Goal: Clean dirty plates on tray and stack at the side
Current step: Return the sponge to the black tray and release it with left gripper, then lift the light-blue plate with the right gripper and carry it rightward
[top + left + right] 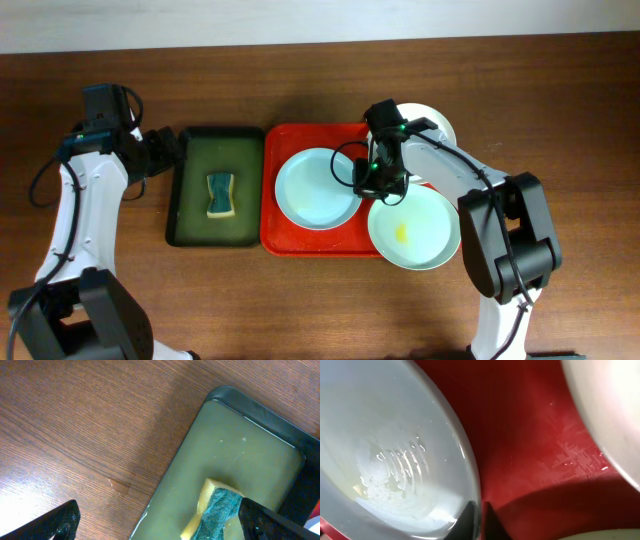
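the blue plate (pixel 318 188) lies in the red tray (pixel 290 240). the green plate (pixel 413 228) with a yellow spot hangs off its edge, near the white plate (pixel 441 124).

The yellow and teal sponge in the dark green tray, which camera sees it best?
The overhead view: the yellow and teal sponge lies whole and unobstructed in the dark green rectangular tray. The left wrist view shows only part of it, cut off at the bottom edge. The right wrist view misses it entirely.

The left gripper (pixel 157 519) hangs with its dark fingers (pixel 60 522) spread wide above the wooden table (pixel 75 420) and the dark green tray (pixel 260 416). A yellow sponge (pixel 217 510), teal scouring face up, lies in the tray, partly behind one fingertip.
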